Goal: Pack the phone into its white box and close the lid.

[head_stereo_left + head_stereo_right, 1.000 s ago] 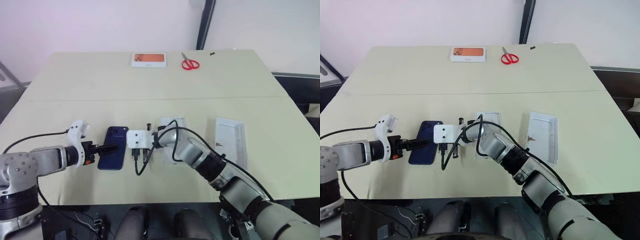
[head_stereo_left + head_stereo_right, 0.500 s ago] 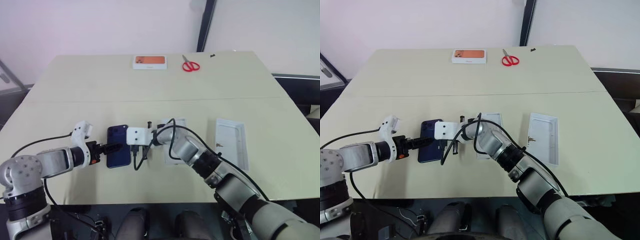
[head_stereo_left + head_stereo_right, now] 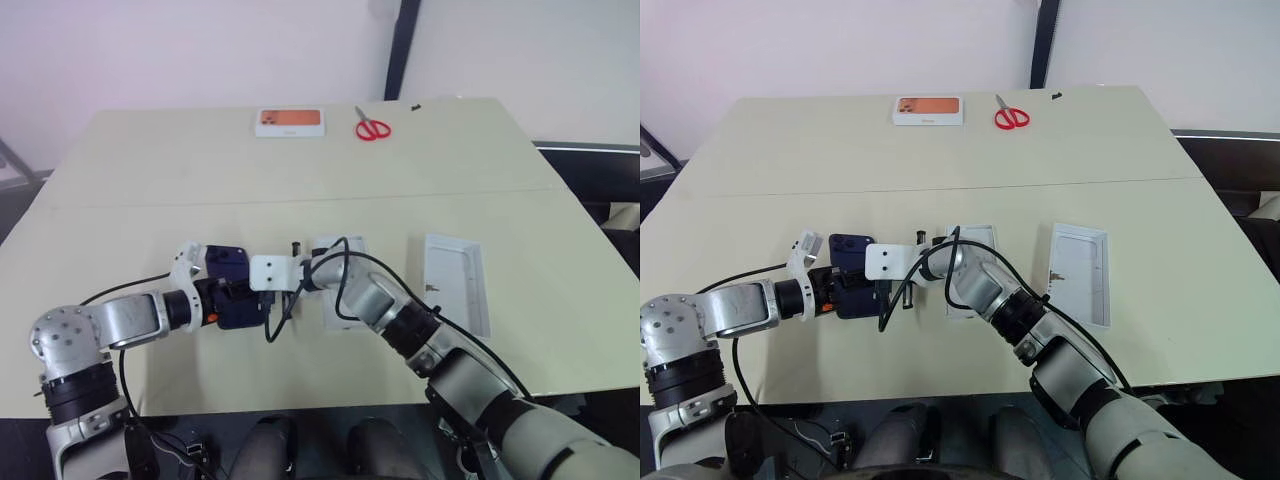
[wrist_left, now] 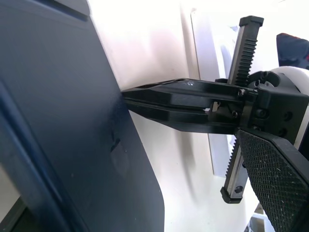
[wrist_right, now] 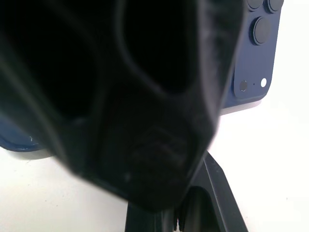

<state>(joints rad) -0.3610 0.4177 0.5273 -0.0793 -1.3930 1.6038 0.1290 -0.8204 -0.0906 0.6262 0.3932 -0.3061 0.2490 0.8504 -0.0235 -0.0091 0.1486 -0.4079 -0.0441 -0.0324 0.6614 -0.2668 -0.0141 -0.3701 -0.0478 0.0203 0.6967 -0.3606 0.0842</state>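
Phone: the phone (image 3: 232, 297) lies glossy back up on the bench (image 3: 300, 190), near its front edge, camera cluster toward the far side.
Left gripper: the left gripper (image 3: 232, 296) reaches in over the phone's left side, its fingers spread wide, though not fully; I can't make out a firm hold, though the left wrist view has the phone's dark back lying close along one finger.
Right gripper: the right gripper (image 3: 272, 301) stands at the phone's right edge, fingers pressed together on nothing, looking more like a stop to push against than a grip.
White box: the white box (image 3: 340, 281) sits just right of the phone, behind the right arm.
Lid: the lid (image 3: 457, 281) lies inside up, well apart, further right.
Handling: I'd judge the phone stiff, thin, fairly light and slick, and flat on the bench it gives no underside to catch.
Where to hold: across the two long edges near the middle, once one edge is tipped up; keep clear of the camera glass.
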